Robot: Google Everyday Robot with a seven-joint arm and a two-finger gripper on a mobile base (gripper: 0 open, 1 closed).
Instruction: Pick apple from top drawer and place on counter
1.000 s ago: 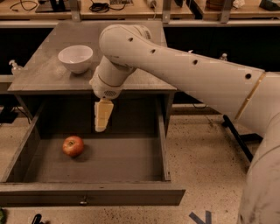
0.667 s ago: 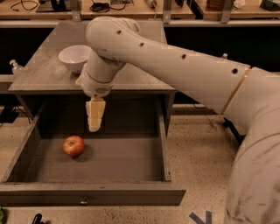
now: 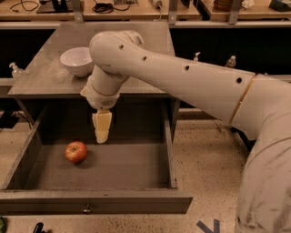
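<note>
The apple (image 3: 76, 151), red-orange with yellowish patches, lies on the floor of the open top drawer (image 3: 132, 201), towards its left side. My gripper (image 3: 102, 130) points down at a slant inside the drawer space, a short way to the right of the apple and above it, not touching it. It holds nothing that I can see. The grey counter (image 3: 45, 79) lies just behind the drawer. My white arm reaches in from the right across the counter's front edge.
A white bowl (image 3: 78, 60) stands on the counter's left part, just behind my arm. The drawer's front panel carries a small metal knob (image 3: 86, 210). A clear bottle (image 3: 15, 69) stands left of the counter. A wooden workbench (image 3: 136, 9) with cables runs along the back.
My gripper has moved left and a little lower into the drawer, closer to the apple. The apple and bowl have not moved.
</note>
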